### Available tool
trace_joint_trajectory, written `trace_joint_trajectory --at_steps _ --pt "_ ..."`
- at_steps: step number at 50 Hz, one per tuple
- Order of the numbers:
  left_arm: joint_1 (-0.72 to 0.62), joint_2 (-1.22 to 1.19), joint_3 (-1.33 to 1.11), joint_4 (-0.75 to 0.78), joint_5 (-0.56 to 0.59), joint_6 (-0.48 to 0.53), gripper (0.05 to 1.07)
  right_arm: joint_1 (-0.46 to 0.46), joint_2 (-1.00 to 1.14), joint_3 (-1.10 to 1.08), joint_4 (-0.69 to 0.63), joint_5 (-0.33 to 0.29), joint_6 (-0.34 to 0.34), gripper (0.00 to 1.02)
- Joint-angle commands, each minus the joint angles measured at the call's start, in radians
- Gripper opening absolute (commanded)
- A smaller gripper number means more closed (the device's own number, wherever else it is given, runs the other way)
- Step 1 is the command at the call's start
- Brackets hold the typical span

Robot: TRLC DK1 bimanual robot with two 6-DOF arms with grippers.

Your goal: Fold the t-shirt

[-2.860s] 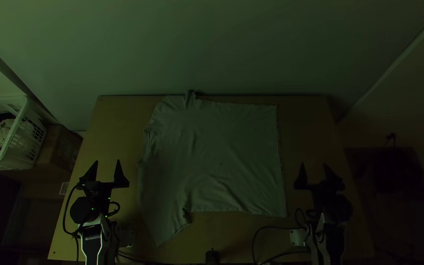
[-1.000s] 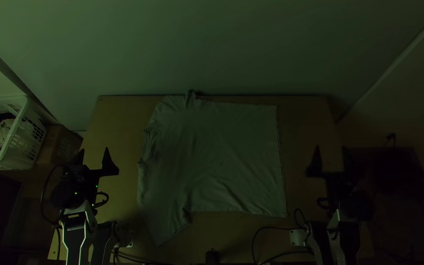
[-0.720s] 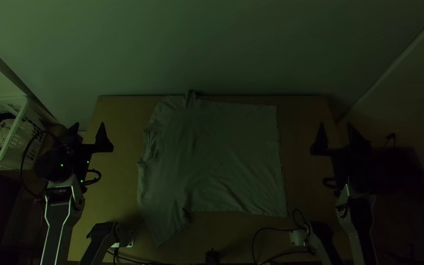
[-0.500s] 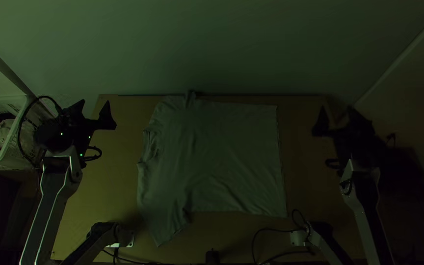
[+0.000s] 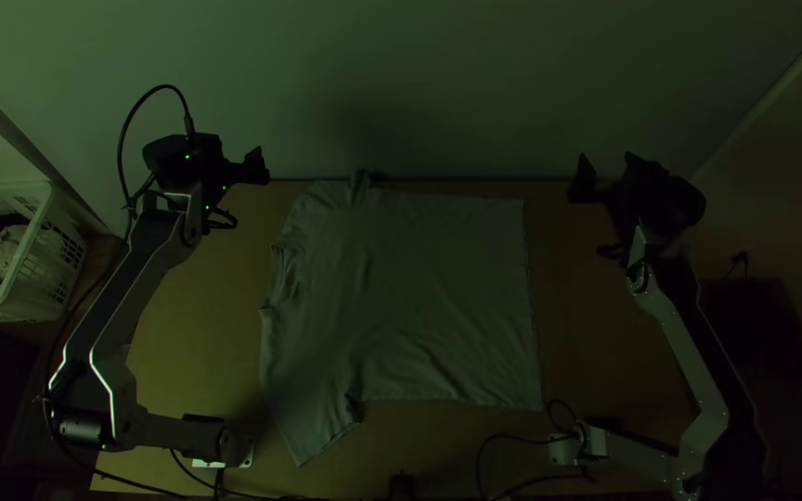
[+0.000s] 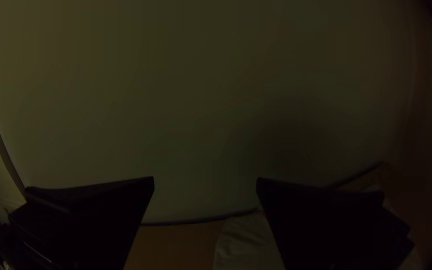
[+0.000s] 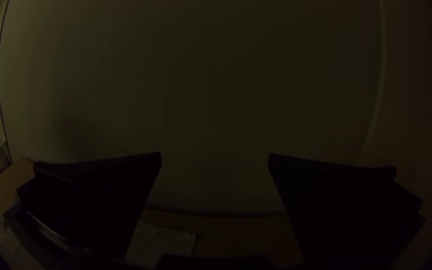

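Top view: t-shirt [image 5: 410, 297] crosswise, collar [image 5: 286, 278] left

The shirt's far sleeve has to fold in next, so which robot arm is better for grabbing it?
Probably the left. The left hand is open and nearer the far sleeve. The right hand is open too, but it's out past the hem.

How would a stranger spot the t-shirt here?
Look at the wooden table. Spread over its middle is the t-shirt, a sleeve pointing toward the near edge. It lies flat, unlike the crumpled stuff in the white basket left of the table.
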Motion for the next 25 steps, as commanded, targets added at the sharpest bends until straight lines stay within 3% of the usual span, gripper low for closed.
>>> trace_joint_trajectory --at_steps 1,7,20,25 --pt "-0.013 0.110 0.120 -0.031 -0.012 -0.023 1.03 0.016 0.086 0.088 -0.024 0.011 0.027 0.98" --pt "-0.022 0.233 0.241 -0.098 -0.015 -0.025 1.03 0.028 0.192 0.197 -0.097 0.014 0.050 0.98" --pt "-0.012 0.484 0.494 -0.298 -0.013 -0.031 1.02 0.036 0.456 0.492 -0.399 0.015 0.108 0.98" --pt "-0.012 0.576 0.591 -0.374 -0.009 -0.029 1.01 0.036 0.513 0.538 -0.430 0.015 0.111 0.98"
